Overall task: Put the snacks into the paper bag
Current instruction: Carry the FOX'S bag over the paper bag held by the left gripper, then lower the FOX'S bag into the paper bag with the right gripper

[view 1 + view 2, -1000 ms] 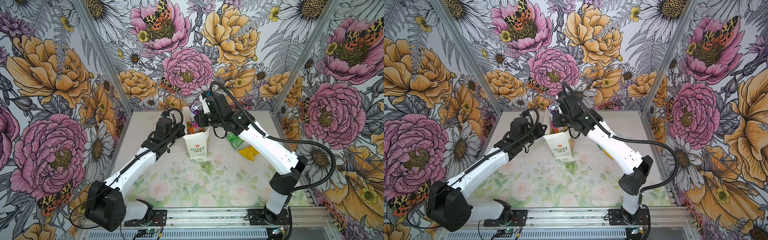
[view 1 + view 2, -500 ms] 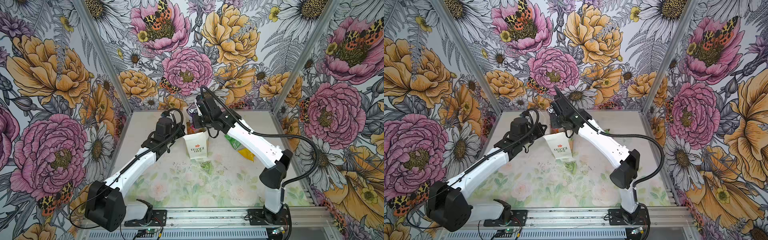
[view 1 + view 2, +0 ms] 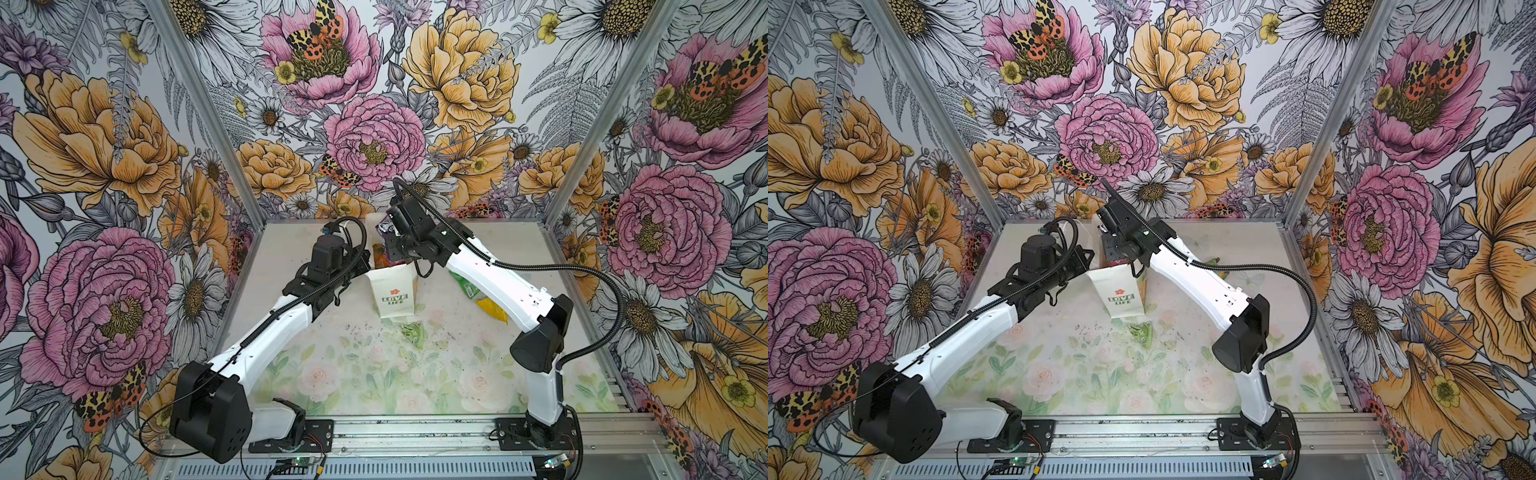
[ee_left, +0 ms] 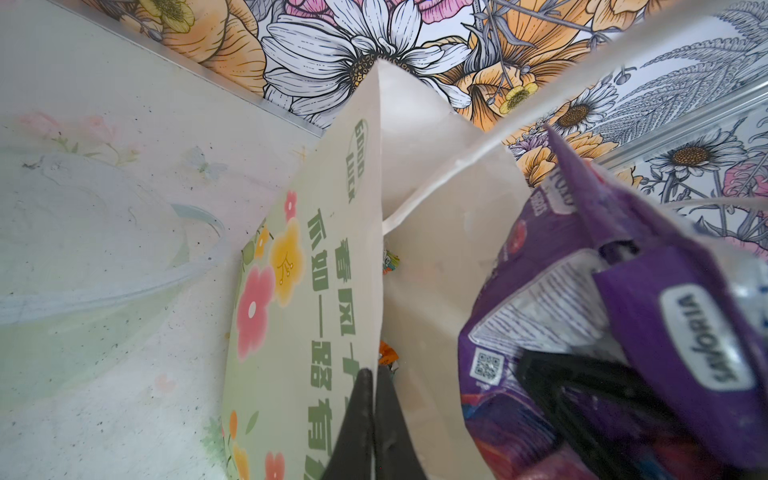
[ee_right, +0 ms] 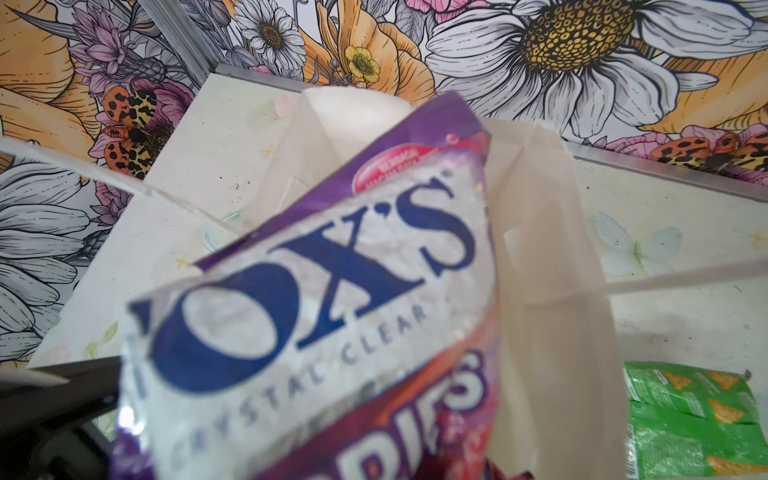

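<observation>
Right pincer (image 3: 390,249) is clenched on the purple packet (image 5: 332,291), dangling it right over the mouth of the bag (image 3: 392,291). The bag stands upright near the back-middle of the table (image 3: 332,374). Left pincer (image 4: 374,374) is pinched tight on the bag's top edge, at the printed wide face.

What I can't make out:
- From the left wrist cam the packet hangs over the bag's inside, with the right pincer's black fingers (image 4: 561,382) poking out under it. I honestly can't tell if its lower end is below the rim.
- In both top views the right wrist covers most of the packet and the bag's opening.
- The right wrist cam is nearly all blurry packet, cut off at the frame edge. I can only read "OX'S CRYSTAL CLEAR".
- Down inside the bag there are scraps of orange wrapper (image 4: 388,353), too little to identify.

On the table to the right of the bag lie a green packet (image 3: 467,284) and a yellow packet (image 3: 492,309), both partly under the right arm. A pale green packet (image 3: 411,332) sits just in front of the bag.
</observation>
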Action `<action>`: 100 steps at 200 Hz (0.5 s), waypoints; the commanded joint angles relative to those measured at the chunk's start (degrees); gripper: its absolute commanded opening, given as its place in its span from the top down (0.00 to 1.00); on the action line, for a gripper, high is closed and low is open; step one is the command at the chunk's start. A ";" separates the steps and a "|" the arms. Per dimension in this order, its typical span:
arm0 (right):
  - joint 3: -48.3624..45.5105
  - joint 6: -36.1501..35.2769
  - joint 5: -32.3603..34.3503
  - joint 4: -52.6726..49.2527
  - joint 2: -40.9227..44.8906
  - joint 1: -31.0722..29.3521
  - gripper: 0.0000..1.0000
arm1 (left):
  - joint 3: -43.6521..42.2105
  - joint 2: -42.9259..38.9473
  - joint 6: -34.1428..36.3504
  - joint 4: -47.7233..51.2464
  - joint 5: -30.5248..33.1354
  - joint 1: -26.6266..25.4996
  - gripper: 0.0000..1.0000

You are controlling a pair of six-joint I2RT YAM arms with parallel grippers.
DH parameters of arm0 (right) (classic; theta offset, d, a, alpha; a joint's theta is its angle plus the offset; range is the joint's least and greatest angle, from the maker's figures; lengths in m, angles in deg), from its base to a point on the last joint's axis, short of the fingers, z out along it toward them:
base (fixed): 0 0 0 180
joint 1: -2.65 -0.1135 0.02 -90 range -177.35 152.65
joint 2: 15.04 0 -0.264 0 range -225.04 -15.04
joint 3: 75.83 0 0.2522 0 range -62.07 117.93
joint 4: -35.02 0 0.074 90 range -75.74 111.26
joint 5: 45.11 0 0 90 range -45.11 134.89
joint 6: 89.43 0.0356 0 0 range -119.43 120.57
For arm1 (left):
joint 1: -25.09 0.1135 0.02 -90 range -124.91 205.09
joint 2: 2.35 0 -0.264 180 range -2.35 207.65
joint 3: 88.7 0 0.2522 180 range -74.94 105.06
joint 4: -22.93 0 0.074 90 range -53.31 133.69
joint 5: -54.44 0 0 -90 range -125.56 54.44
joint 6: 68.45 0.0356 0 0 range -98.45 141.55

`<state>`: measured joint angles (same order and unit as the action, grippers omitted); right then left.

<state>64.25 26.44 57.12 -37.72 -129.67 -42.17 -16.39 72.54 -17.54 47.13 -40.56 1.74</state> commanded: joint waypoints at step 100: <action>3.44 0.85 -2.06 -6.09 -0.28 -0.32 1.00 | 0.52 -0.71 -0.81 -3.87 0.25 -0.82 1.00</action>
<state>65.19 26.64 55.57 -43.56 -129.67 -42.19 -16.39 72.54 -17.58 46.93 -40.53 1.39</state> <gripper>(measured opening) 0.246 0.049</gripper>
